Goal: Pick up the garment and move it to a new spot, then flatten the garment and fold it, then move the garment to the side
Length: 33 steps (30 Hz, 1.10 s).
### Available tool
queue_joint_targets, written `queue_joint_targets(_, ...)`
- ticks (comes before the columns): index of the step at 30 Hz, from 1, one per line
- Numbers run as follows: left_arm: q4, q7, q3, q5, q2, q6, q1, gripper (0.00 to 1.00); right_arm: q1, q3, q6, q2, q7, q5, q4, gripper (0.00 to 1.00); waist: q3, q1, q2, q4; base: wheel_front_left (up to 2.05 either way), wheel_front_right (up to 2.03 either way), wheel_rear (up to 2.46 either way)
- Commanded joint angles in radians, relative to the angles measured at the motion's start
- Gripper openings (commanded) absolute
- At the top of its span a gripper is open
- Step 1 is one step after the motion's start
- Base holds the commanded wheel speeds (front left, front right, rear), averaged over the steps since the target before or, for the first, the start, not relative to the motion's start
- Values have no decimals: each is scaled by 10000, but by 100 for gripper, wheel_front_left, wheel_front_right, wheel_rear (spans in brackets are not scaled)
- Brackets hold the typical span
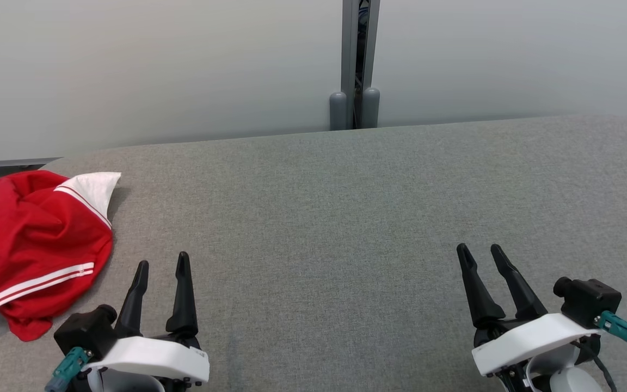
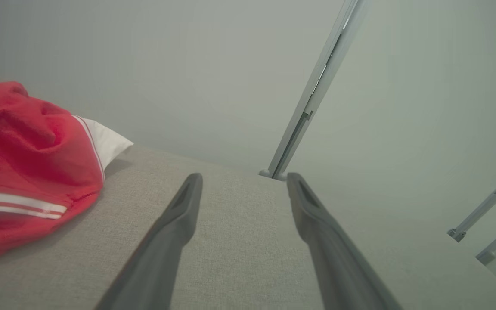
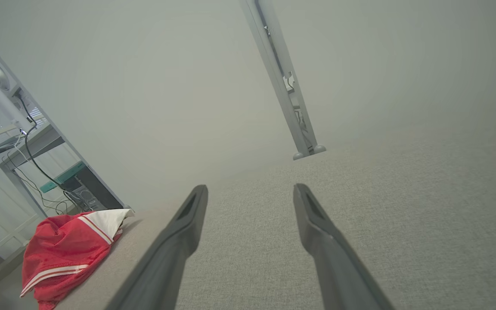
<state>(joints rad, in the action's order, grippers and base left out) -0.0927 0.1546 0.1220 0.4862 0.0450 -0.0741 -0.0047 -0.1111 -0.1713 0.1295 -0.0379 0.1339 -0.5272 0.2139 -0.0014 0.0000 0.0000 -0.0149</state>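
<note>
One crumpled garment [image 1: 36, 245], far left

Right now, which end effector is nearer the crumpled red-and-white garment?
Left. The left end effector is beside the crumpled red-and-white garment; the right end effector is far to its right.

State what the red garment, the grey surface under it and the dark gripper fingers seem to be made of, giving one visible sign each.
Red garment: soft, matt fabric, perhaps sports mesh; it crumples into loose folds.
Grey surface: woven cloth, matt; a fine grainy weave shows.
Gripper fingers: probably moulded plastic or rubber, dull finish; smooth, rigid, tapered shapes.
</note>
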Motion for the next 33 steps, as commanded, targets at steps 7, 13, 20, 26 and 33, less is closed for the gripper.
queue_joint_targets(7,202,225,149,-837,105,-293,35,100,95,29,13,-99,303,827,-242,100,-15,0,0,-4,0,0,0)
queue_joint_targets(13,267,348,207,-1388,109,-476,134,100,160,150,14,-111,455,1432,-322,100,-10,0,0,-4,0,0,0)
queue_joint_targets(20,241,505,317,-2076,148,-670,185,100,205,310,15,-120,628,2029,-372,100,21,0,0,11,0,0,0)
queue_joint_targets(26,292,630,354,-2579,187,-777,269,100,209,252,17,-131,765,2564,-450,100,29,0,0,-4,0,0,0)
queue_joint_targets(33,393,763,368,-3126,190,-916,356,100,307,177,18,-142,922,3060,-552,100,25,0,0,-63,0,0,0)
